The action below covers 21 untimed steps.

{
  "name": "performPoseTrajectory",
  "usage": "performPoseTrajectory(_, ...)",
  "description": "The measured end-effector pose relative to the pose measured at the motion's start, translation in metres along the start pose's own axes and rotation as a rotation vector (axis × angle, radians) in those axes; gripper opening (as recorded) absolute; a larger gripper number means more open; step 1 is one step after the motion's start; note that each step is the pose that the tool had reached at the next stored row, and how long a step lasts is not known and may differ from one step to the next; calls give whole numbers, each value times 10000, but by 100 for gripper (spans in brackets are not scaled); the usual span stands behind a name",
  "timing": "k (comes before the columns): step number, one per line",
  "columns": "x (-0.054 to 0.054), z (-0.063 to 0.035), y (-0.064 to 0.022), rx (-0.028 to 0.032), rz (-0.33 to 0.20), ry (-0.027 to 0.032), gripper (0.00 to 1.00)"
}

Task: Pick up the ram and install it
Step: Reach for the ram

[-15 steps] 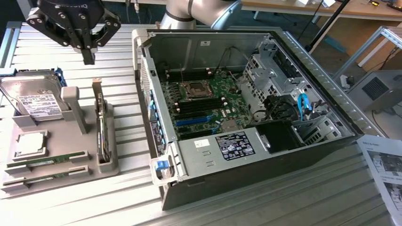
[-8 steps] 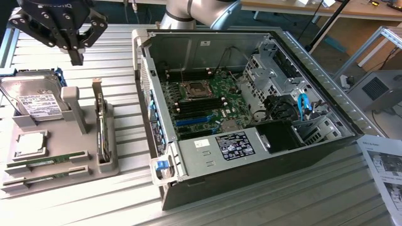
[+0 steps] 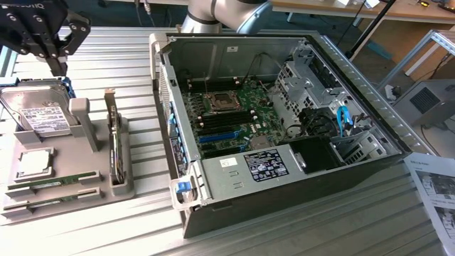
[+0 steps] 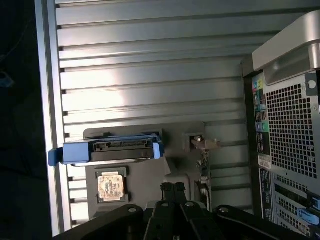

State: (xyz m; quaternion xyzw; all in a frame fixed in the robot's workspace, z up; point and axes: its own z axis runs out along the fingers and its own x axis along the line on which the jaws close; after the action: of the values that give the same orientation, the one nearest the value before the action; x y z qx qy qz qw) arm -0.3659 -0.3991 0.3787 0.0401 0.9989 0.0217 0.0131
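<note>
Right now I count one black gripper (image 3: 57, 65), two ram sticks, one hard drive, one processor, one expansion card and one computer case. The gripper hangs above the far end of the grey plastic holder tray (image 3: 71, 166), its jaws pressed together on nothing; in the wrist view the paired fingertips (image 4: 168, 189) meet over the tray. Both long, narrow green circuit-board sticks lie at the tray's near end, well apart from the gripper: the first ram stick (image 3: 53, 183) and the second ram stick (image 3: 50, 201) just in front of it. They lie parallel, long axes running across the exterior view from left to right and rising slightly toward the right. The tray also holds the silver hard drive in a blue caddy (image 3: 35, 112) at the far end, the square silver processor chip (image 3: 34, 162) between drive and sticks, and the upright expansion card with a metal bracket (image 3: 114, 144) along its side. To the exterior view's right, the open black computer case (image 3: 213, 218) contains a green motherboard (image 3: 238, 114) and a grey labelled power supply (image 3: 245, 173).
</note>
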Motion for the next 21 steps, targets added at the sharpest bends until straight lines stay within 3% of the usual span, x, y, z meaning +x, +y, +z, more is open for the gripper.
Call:
performPoseTrajectory(6,208,3,-17,0,6,-1,11)
performPoseTrajectory(15,211,2,-26,0,6,1,11)
performPoseTrajectory(21,204,-2,-102,3,6,0,11)
